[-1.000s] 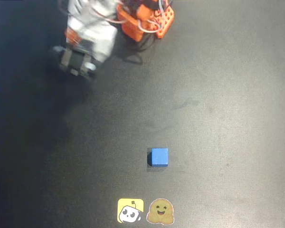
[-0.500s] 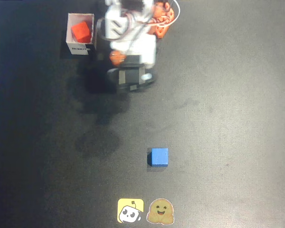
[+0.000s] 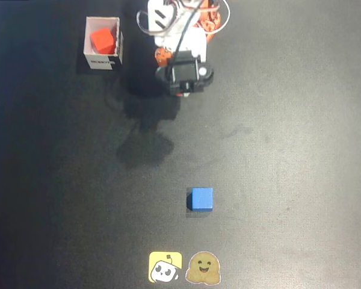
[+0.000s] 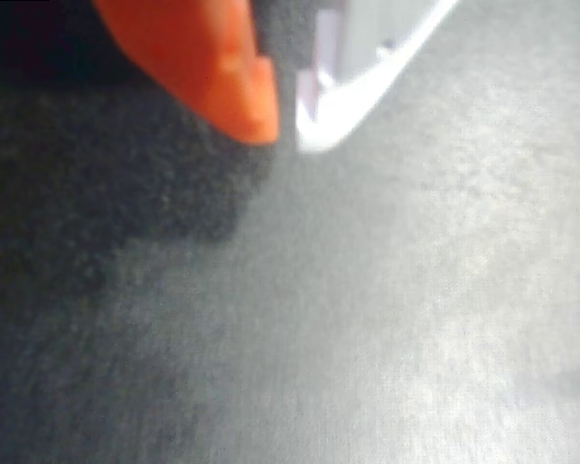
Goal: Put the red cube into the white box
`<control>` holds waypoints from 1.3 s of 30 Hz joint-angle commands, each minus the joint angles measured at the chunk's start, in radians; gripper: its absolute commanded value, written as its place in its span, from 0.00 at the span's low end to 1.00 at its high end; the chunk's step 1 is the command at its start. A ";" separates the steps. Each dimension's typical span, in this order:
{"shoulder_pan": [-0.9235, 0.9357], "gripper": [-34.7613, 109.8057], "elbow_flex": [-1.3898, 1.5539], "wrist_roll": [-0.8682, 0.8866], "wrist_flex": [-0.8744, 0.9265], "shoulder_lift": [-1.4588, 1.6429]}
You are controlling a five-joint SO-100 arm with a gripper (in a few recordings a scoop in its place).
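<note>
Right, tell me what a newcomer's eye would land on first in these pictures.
In the overhead view, the small red-orange cube lying inside the square white cardboard box at the upper left stands out against the black table. Next comes the solid blue cube alone at lower centre. In the wrist view the gripper, one orange finger and one white, hangs nearly shut over bare table.

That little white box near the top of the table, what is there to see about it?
In the overhead view the white box is a small square, open-topped container with thin walls that look like cardboard. A dark printed label marks its lower side. It sits upright on the black table, near the upper left, apart from the arm. The red cube lies inside it, tilted against the walls. Nothing else touches the box.
</note>
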 commanded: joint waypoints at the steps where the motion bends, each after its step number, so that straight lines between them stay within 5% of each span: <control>1: 0.008 0.24 0.038 -0.012 -0.006 0.017; 39: 0.031 0.24 0.129 -0.031 -0.054 0.025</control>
